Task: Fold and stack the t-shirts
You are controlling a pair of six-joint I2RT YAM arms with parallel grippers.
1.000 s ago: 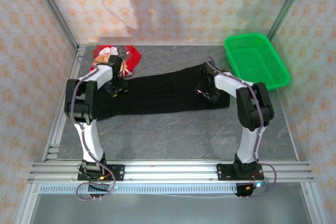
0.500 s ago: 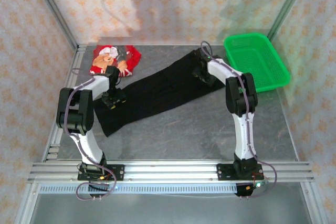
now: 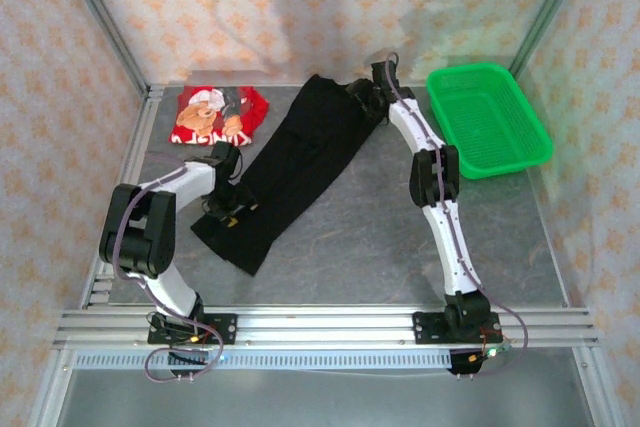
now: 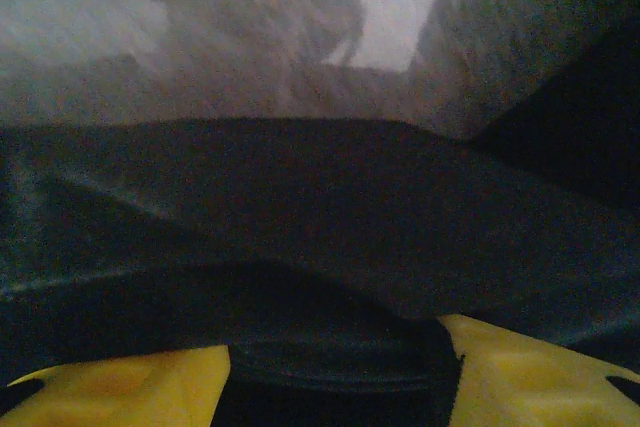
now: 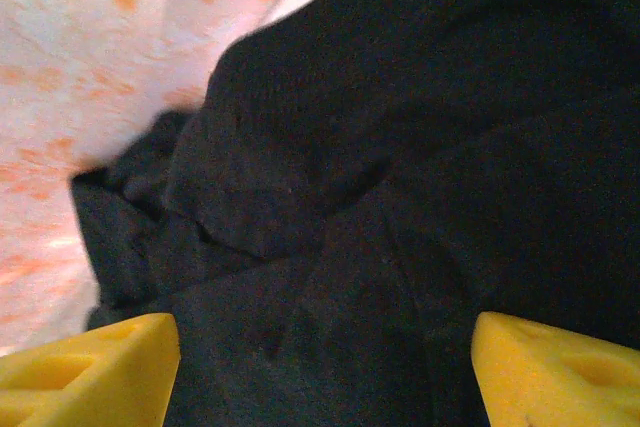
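The black t-shirt (image 3: 300,152) lies as a long strip running diagonally from the back wall toward the near left. My left gripper (image 3: 228,209) rests on its near end. In the left wrist view a thick fold of the black t-shirt (image 4: 300,207) fills the gap between the yellow fingers (image 4: 120,387) of that gripper (image 4: 335,347). My right gripper (image 3: 370,102) sits at the far end, open, its fingers spread wide over the black t-shirt (image 5: 400,147). The red t-shirt (image 3: 215,112) with a cartoon print lies folded at the back left, apart from both grippers.
A green mesh basket (image 3: 466,69) stands at the back right, just right of the right arm. The patterned back wall (image 5: 120,47) is close beside the right gripper. Bare grey tabletop (image 3: 380,237) spreads across the middle and near right.
The black shirt has swung from lying across the table to a steep diagonal. The right gripper carried its end to the back wall. The left gripper drew the other end nearer.
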